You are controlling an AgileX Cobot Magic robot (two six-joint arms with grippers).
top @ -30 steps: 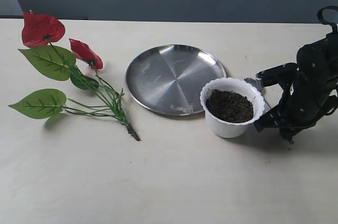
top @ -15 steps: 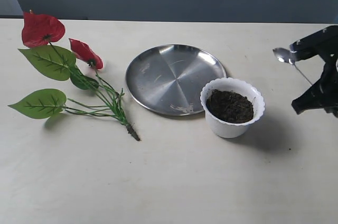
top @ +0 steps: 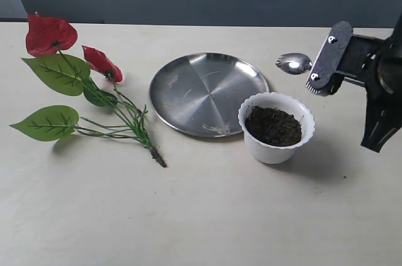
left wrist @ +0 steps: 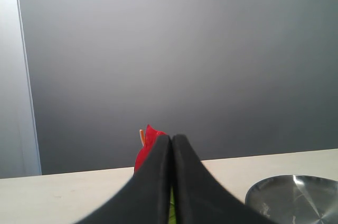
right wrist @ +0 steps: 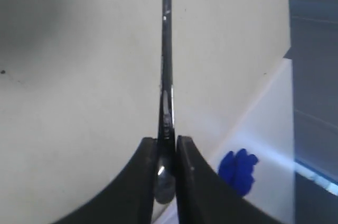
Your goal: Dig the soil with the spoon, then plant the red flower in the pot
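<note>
Your right gripper (right wrist: 166,152) holds the spoon (top: 294,63) up in the air, with its jaws pinched tight on the thin handle. The little bowl of the spoon sticks out just above and behind the pot (top: 276,127). The spoon is hard, light and shiny, so it may slip or turn in the jaws when it pushes into dirt. Go gently.

The pot stands on the counter (top: 207,209), touching the edge of the round steel plate (top: 204,92). It is light plastic and could tip or slide if you push hard. The soil (top: 273,125) inside is dark and crumbly, so it should dig easily.

The red flower (top: 81,84) lies flat on the counter, well apart from the pot, on the left. Its stems are thin and bendy. Its leaves are soft. I think you should take it low, where the stems join.

Your left gripper (left wrist: 171,182) has its jaws pressed together with nothing between them.
</note>
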